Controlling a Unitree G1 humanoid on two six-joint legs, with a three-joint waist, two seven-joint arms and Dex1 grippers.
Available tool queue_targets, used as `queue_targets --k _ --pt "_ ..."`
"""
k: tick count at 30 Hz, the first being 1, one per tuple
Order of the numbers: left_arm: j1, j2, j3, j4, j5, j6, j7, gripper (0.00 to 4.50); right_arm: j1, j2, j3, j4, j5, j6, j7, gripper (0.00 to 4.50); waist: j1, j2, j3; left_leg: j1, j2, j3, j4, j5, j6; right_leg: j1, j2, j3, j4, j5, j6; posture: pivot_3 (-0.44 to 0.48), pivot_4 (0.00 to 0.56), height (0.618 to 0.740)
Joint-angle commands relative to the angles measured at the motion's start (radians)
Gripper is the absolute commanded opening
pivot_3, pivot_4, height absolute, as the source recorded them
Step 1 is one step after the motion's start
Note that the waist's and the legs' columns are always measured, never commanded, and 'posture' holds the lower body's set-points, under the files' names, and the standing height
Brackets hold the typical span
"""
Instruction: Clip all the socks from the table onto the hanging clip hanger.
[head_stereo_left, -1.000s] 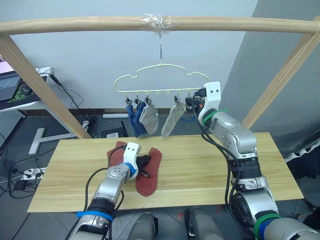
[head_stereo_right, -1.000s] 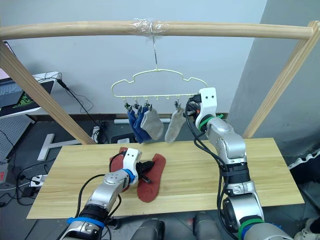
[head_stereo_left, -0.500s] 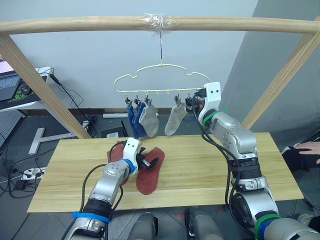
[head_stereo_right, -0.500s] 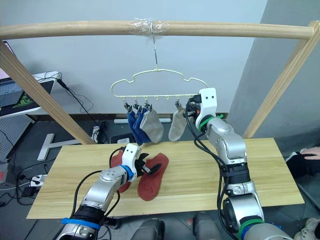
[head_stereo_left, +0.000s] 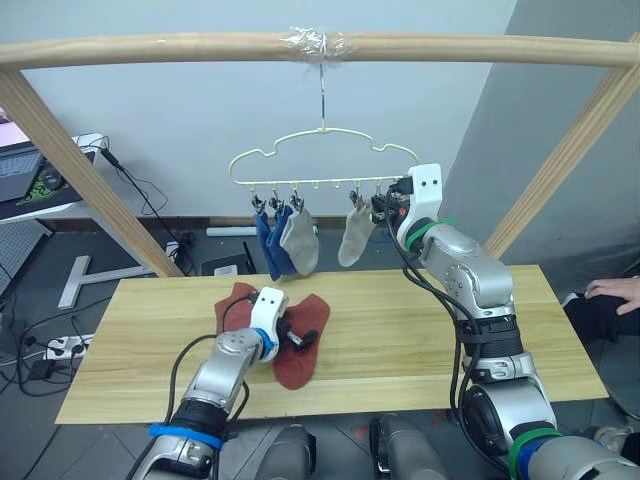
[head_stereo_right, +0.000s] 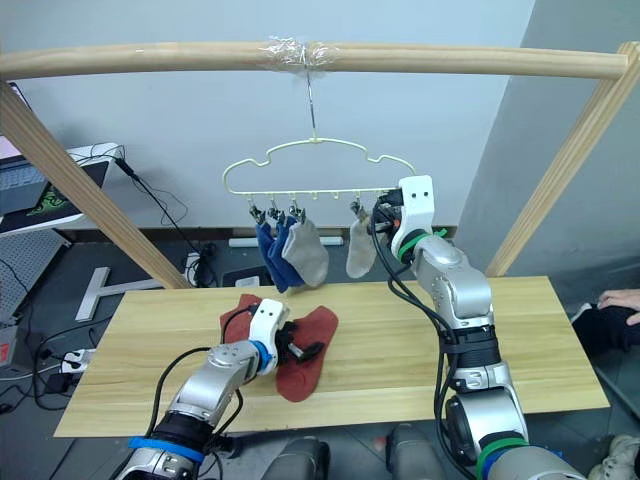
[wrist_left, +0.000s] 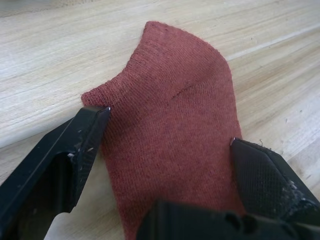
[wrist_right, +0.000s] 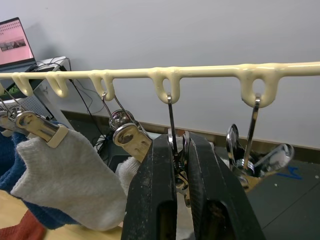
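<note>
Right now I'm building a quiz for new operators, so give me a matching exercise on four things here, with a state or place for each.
Things:
1. left gripper
2. right gripper
3. blue socks
4. rust-red sock

States:
A. hanging at the hanger's left end
B. shut on a metal clip
C. lying on the table
D. open, fingers either side of a sock

Pairs: 1-D, 2-B, 3-A, 4-C

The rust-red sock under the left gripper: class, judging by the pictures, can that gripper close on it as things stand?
Probably yes. The left gripper is open, its fingers either side of the rust-red sock, which lies flat on the table with nothing between them.
</note>
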Motion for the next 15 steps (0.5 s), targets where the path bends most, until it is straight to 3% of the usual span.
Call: queue_targets --k 1,4,15 --pt "0.007 -0.003 -0.04 0.044 0.015 -0.022 -0.031 4.31 0.0 -0.004 -0.008 -0.018 0.004 -0.003 -0.002 0.0 0.0 0.0 0.0 0.0 0.0 0.0 0.0 0.0 0.0 0.0 0.0 0.0 0.0 0.0 0.0 -0.02 0.194 0.74" --pt "0.007 0.002 -0.05 0.052 0.021 -0.036 -0.045 3.62 -0.001 -0.006 -0.01 -0.019 0.003 -0.003 -0.003 0.0 0.0 0.0 0.0 0.0 0.0 0.0 0.0 0.0 0.0 0.0 0.0 0.0 0.0 0.0 0.0 -0.02 0.194 0.74" --pt "0.034 0.012 -0.052 0.049 0.021 -0.051 -0.063 0.4 -0.003 -0.008 -0.016 -0.014 0.003 -0.006 -0.006 0.0 0.0 0.0 0.0 0.0 0.0 0.0 0.0 0.0 0.0 0.0 0.0 0.001 0.0 0.0 0.0 -0.025 0.191 0.74"
